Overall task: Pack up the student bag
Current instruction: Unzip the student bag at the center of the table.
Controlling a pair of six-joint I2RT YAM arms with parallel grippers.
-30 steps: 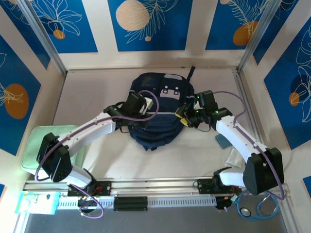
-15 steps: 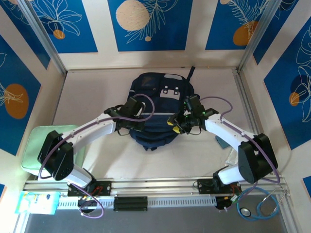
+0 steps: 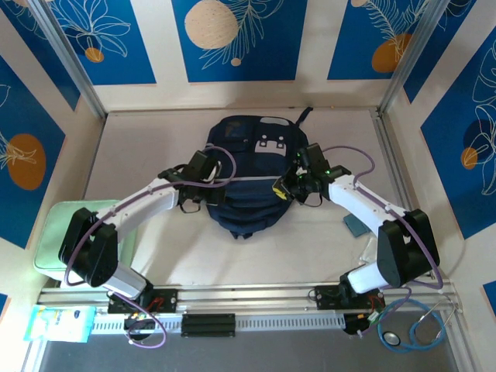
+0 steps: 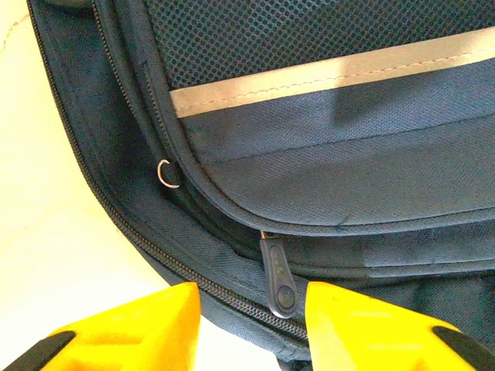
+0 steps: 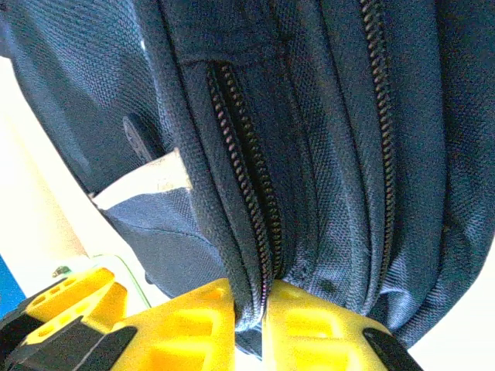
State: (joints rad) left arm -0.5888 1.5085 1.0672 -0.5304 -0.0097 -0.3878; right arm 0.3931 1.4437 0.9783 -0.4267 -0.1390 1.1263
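The bag [image 3: 246, 186] is lying mid-table, soft and likely sagging if lifted. The right gripper [image 5: 263, 321] is pinching its zipper seam [image 5: 246, 209]; the left gripper [image 4: 251, 321], jaws apart, is straddling the zipper pull [image 4: 277, 274], probably the surest hold

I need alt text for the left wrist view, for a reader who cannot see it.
The left gripper is open, its yellow fingers on either side of a dark zipper pull on the navy bag. A grey stripe crosses the bag above.
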